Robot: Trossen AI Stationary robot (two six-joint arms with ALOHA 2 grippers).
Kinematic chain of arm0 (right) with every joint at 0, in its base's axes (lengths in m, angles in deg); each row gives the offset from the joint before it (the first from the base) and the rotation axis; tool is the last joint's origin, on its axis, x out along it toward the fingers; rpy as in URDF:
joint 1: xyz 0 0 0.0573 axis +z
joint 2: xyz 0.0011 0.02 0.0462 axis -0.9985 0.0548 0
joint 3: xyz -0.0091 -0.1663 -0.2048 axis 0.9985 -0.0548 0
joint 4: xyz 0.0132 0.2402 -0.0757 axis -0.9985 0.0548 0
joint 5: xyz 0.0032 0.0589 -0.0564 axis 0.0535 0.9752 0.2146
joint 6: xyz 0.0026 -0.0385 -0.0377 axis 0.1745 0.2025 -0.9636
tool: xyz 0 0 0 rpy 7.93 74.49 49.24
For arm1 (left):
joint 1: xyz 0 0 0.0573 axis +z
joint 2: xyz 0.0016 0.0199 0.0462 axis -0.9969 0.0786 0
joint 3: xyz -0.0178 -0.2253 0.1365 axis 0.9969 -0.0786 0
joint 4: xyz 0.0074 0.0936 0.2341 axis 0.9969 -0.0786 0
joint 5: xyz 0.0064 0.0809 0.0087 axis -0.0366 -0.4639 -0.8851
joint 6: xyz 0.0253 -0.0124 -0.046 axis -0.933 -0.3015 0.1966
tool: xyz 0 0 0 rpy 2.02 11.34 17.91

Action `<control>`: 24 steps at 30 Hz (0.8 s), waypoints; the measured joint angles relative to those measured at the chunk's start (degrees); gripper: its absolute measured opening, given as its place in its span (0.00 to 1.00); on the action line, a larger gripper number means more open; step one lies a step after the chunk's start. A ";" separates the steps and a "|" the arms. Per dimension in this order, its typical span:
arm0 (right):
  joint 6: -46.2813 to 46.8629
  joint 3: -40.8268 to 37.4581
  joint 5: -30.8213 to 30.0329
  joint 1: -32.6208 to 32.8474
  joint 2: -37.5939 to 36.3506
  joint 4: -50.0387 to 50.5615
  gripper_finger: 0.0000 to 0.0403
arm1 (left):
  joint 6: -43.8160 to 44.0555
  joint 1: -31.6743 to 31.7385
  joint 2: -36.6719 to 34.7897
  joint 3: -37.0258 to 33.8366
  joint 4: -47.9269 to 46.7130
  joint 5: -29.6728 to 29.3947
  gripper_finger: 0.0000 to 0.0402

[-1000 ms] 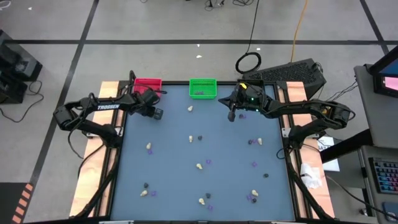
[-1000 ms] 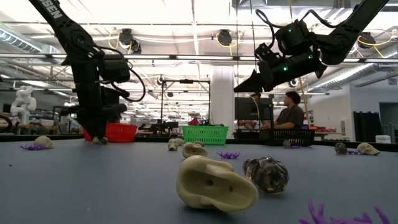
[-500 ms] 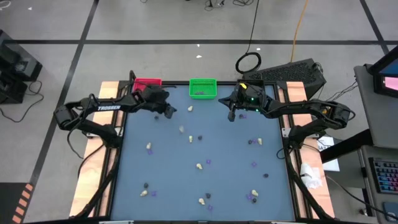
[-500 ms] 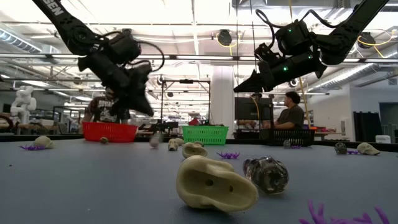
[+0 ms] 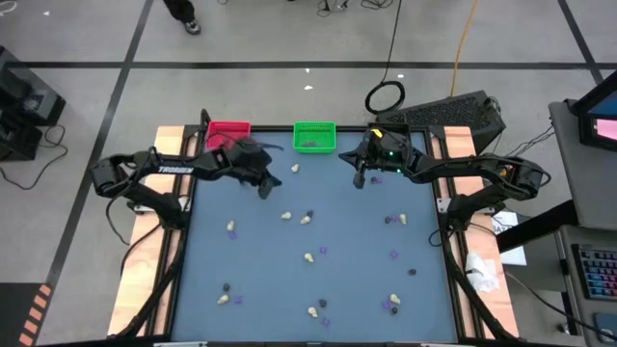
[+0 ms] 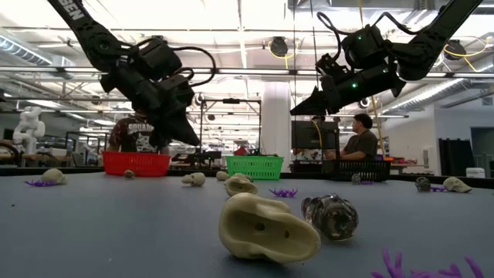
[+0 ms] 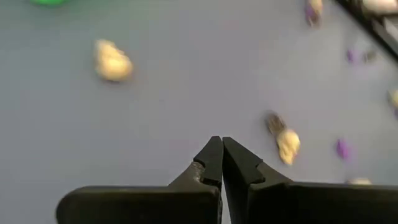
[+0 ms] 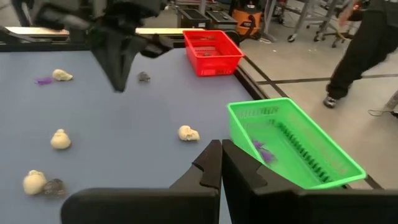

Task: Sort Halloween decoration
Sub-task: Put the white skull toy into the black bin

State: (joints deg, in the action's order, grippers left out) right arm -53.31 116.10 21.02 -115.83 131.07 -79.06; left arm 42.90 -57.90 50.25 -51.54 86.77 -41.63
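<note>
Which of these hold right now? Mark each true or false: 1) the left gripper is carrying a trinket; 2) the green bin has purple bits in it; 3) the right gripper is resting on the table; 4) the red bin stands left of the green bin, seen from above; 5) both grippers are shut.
1) The left gripper is carrying a trinket. False: its fingers are closed on each other with nothing between them.
2) The green bin has purple bits in it. True.
3) The right gripper is resting on the table. False: it hangs in the air near the green bin.
4) The red bin stands left of the green bin, seen from above. True.
5) Both grippers are shut. True.
</note>
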 joint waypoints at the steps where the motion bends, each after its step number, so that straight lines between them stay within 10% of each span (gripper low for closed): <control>1: 0.03 0.00 0.87 0.16 0.00 0.03 0.00 | -1.37 -1.26 0.50 0.00 -0.04 0.03 0.01; 15: -0.02 0.02 1.89 3.87 0.00 -1.77 0.00 | -10.22 -17.75 2.87 0.01 1.40 -6.91 0.20; 24: -0.03 0.02 1.84 3.87 0.00 -1.77 0.00 | -6.63 -17.46 10.35 0.08 6.15 -7.03 0.02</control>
State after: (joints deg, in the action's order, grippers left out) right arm -53.34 116.12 22.87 -111.96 131.07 -80.83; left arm 36.27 -75.36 60.60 -51.45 92.92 -48.66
